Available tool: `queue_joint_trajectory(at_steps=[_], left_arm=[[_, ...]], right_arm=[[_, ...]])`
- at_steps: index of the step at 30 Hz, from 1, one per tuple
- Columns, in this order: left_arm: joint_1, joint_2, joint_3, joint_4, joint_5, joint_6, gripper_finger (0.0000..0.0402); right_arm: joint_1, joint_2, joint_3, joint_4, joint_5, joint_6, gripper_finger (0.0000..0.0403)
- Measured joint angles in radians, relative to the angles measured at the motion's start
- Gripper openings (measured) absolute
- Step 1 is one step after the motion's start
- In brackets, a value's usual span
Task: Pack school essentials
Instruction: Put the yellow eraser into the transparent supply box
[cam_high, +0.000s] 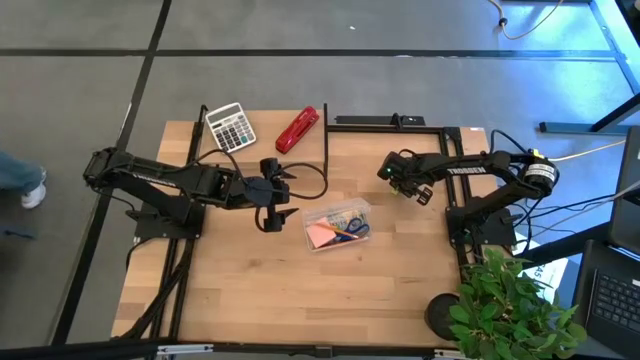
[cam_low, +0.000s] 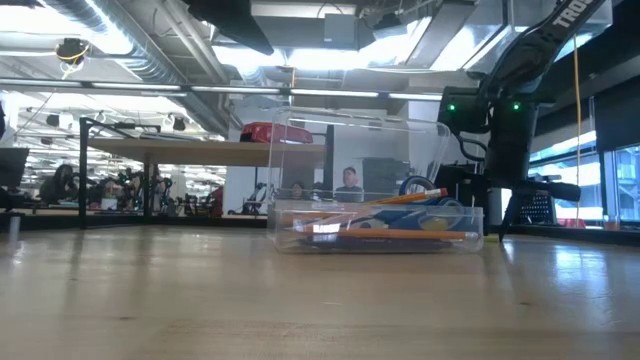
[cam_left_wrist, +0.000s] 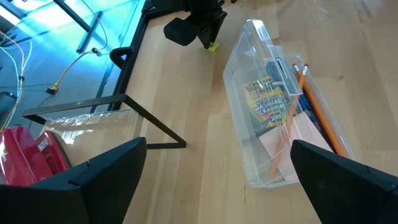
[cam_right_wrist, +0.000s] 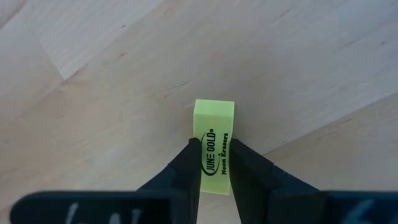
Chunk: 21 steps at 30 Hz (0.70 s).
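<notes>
A yellow-green eraser (cam_right_wrist: 214, 127) with black print sits between the fingers of my right gripper (cam_right_wrist: 214, 154), which is shut on it at the table's right side (cam_high: 402, 183). The left wrist view shows the same eraser (cam_left_wrist: 212, 46) under that gripper, close to the tabletop. A clear plastic box (cam_high: 337, 225) stands mid-table with its lid up; it holds orange pencils (cam_left_wrist: 317, 106), a pink pad (cam_high: 322, 236), blue-handled scissors (cam_high: 352, 228) and a crayon pack (cam_left_wrist: 270, 102). My left gripper (cam_high: 283, 192) hovers open just left of the box, holding nothing. My right gripper pinches the eraser's two long sides (cam_right_wrist: 216, 163) between its two fingers. The fingers come from above, pointing steeply down, and lie along the eraser. The eraser's free end (cam_right_wrist: 214, 109) sticks out past the fingertips toward the table; whether it rests on the wood I cannot tell.
A white-grey calculator (cam_high: 231, 127) and a red stapler (cam_high: 298, 130) lie at the table's far edge. A black metal frame (cam_high: 390, 122) runs along the far right. A potted plant (cam_high: 510, 300) stands at the near right corner. Bare wood spreads toward the near edge.
</notes>
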Motion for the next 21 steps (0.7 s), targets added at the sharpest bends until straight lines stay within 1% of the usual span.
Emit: queue_joint_trajectory(at_steps=[15, 21], left_arm=[[0.000, 0.000, 0.000, 0.000, 0.000, 0.000, 0.0393], [0.000, 0.000, 0.000, 0.000, 0.000, 0.000, 0.0393]], right_arm=[[0.000, -0.004, 0.008, -0.002, -0.027, -0.008, 0.0077], [0.001, -0.004, 0.008, -0.001, -0.020, -0.088, 0.0074]])
